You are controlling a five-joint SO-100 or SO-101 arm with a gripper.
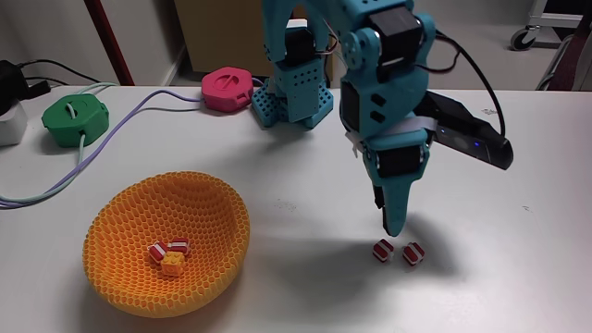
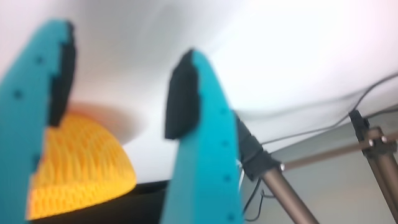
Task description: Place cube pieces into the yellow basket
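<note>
Two red cube pieces with white bands, one [image 1: 383,250] and another [image 1: 413,252], lie side by side on the white table. My teal gripper [image 1: 390,227] points straight down just above and slightly behind the left one. In the wrist view the gripper [image 2: 124,43] is open, with nothing between its black pads [image 2: 181,93]. The yellow basket [image 1: 208,199] sits at front left and shows again in the wrist view [image 2: 81,162]. It holds two red cubes [image 1: 157,250] [image 1: 178,246] and a yellow-orange cube [image 1: 172,265].
A green hexagonal puck [image 1: 76,118] and a pink one [image 1: 228,90] stand at the back left, with pale cables [image 1: 111,129] trailing across the table. The arm's base [image 1: 291,97] stands at the back centre. A tripod leg [image 2: 280,186] shows in the wrist view.
</note>
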